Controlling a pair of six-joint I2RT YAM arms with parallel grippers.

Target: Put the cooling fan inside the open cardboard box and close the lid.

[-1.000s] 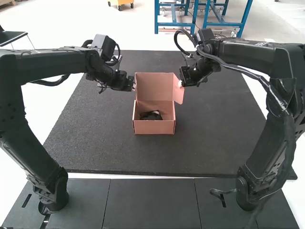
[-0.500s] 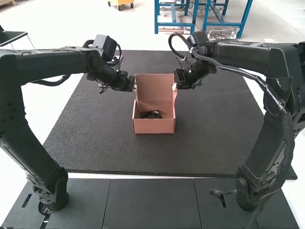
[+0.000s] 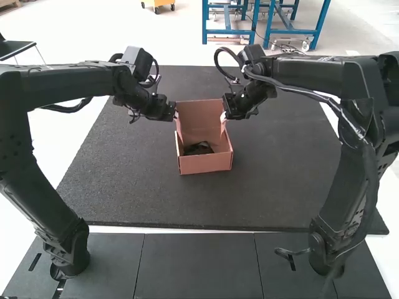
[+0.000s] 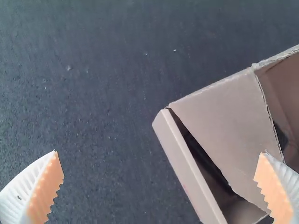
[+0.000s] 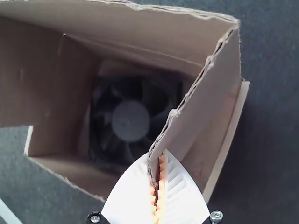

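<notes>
Fan is in, flat on the bottom of the box, which sits mid-mat, slightly skewed to its edges. Lid is up, not closed yet.

Right gripper is pinched tight on the ragged cardboard edge at the lid's right side. Left gripper is spread wide with nothing in it; the lid's left corner sits between its fingers, contact unclear.

Risks, as I read it:
- Grip is on a thin torn edge, so it could slip or rip further when the lid is folded down.
- Box is light and nothing pins it, so pulling the lid may drag or twist it on the mat.
- Side flap may land outside the wall instead of tucking in.

Pose: both arms stretched inward from their sides, wrists meeting at the lid's two edges, right wrist angled down over the opening.
</notes>
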